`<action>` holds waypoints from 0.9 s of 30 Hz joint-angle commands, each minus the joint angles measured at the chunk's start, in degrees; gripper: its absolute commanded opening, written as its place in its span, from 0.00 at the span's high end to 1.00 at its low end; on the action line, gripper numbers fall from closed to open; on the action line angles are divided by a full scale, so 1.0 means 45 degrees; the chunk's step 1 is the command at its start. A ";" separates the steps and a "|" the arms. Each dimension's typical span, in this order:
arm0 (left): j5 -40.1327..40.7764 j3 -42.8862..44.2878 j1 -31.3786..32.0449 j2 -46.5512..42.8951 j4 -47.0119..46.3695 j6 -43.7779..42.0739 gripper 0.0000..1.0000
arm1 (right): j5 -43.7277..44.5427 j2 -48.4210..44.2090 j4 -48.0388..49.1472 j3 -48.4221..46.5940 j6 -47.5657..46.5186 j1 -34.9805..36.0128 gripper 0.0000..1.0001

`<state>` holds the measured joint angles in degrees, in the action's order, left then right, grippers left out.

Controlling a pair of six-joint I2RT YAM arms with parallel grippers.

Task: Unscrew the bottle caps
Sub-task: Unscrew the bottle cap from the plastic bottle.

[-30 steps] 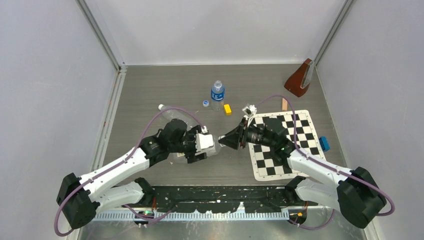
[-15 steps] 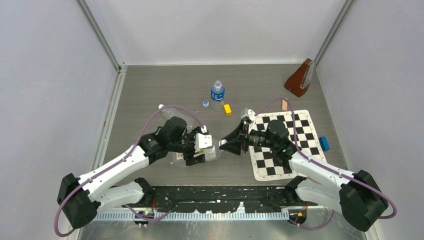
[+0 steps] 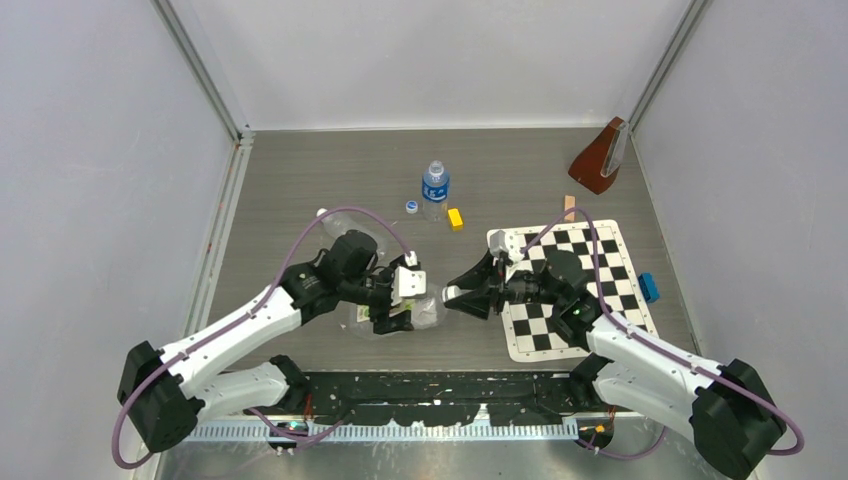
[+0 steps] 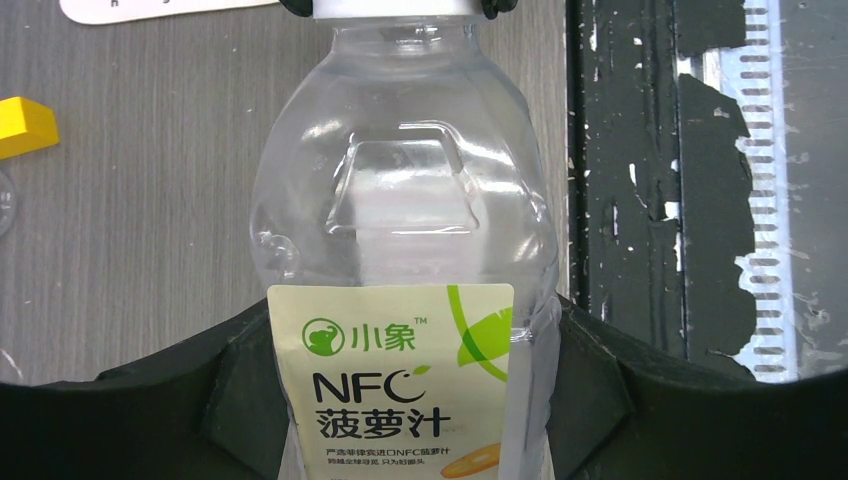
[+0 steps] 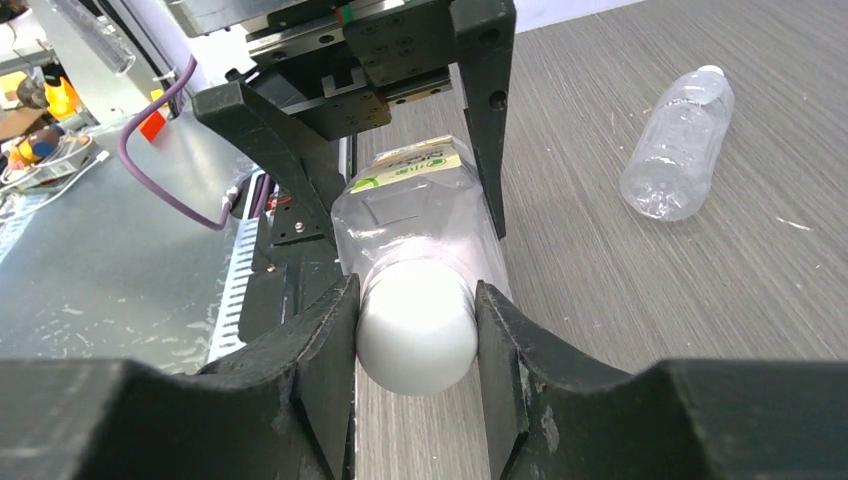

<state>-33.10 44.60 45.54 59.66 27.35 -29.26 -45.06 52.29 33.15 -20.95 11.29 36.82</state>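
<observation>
Held bottle: the wide clear plastic bottle with the white-yellow-orange label is held on its side at the centre of the top view. Its neck points toward the right of the frame, so the closure faces the other arm.
Left gripper: the left gripper wraps the labelled body. Its black fingers are spread wide and press the bottle walls on either side of the label. I judge this a brace that keeps the body from spinning.
Right gripper: the right gripper meets the neck end-on. Its fingers pinch the round white plastic screw cap from both sides and touch it.
Why end-on: the wrist seems lined up with the neck, so rolling it should turn the cap about its own thread.
Cap state: it sits on the neck at the lower centre of the right wrist view. Whether it has loosened cannot be told.
Slim bottle: the slim unlabelled clear bottle lies on its side at the upper right of the right wrist view. Its white cap is on, and it is well apart from both grippers.
Small bottle: the small blue-labelled clear bottle stands upright at the top centre of the top view. A small loose bluish-white cap lies on the table just left of it.
Risk: the thin walls may buckle, or the body may slip round with the cap.
</observation>
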 commanded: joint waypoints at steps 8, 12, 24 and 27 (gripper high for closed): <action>-0.2213 0.0703 0.0408 0.0218 -0.0446 -0.0607 1.00 | 0.0716 -0.0006 0.1041 -0.0176 -0.0958 0.0052 0.85; -0.1494 0.0553 0.0418 0.0176 -0.0765 -0.0602 1.00 | 0.1375 0.0419 0.0610 -0.0601 -0.0036 0.0060 0.70; 0.0586 -0.0035 0.0422 -0.0073 -0.1497 -0.0374 1.00 | 0.3304 0.1150 0.0632 -0.1079 0.3143 0.0060 0.33; 0.1557 -0.0050 0.0413 0.0023 -0.1499 -0.0353 1.00 | 0.3876 0.1147 0.0495 -0.1261 0.3770 0.0060 0.30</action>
<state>-29.30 44.27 46.85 60.64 24.67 -30.24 -33.98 57.08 33.80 -23.59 23.33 37.36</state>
